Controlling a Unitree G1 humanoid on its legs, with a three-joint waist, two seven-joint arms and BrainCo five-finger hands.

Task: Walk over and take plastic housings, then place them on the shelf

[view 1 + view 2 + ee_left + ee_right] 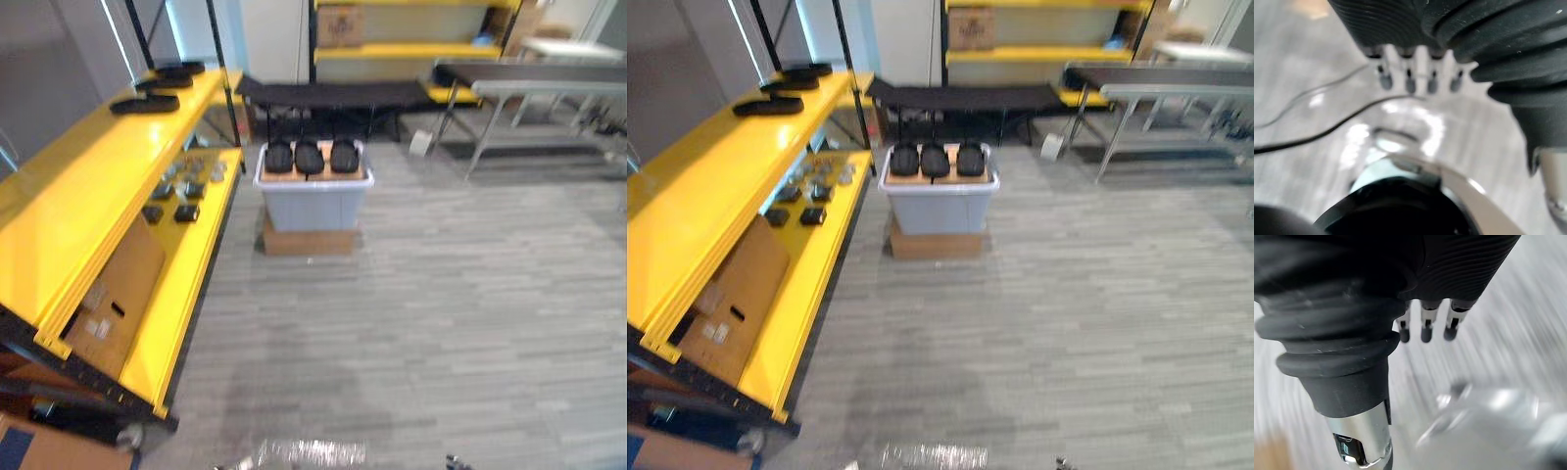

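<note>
Three black plastic housings [310, 157] lie side by side on a cardboard sheet on top of a grey bin [313, 203], a few steps ahead on the floor. A long yellow shelf [88, 196] runs along the left. Three more flat black housings [144, 104] rest at the far end of its top board. My left hand [1409, 81] hangs over the floor with straight fingers and holds nothing. My right hand [1425, 330] hangs the same way, fingers straight and empty.
The bin stands on a low cardboard box [310, 240]. Small dark and grey parts [186, 186] and a flat cardboard carton [118, 294] lie on the lower shelf board. A black bench [333, 94] and a metal table [549, 88] stand behind.
</note>
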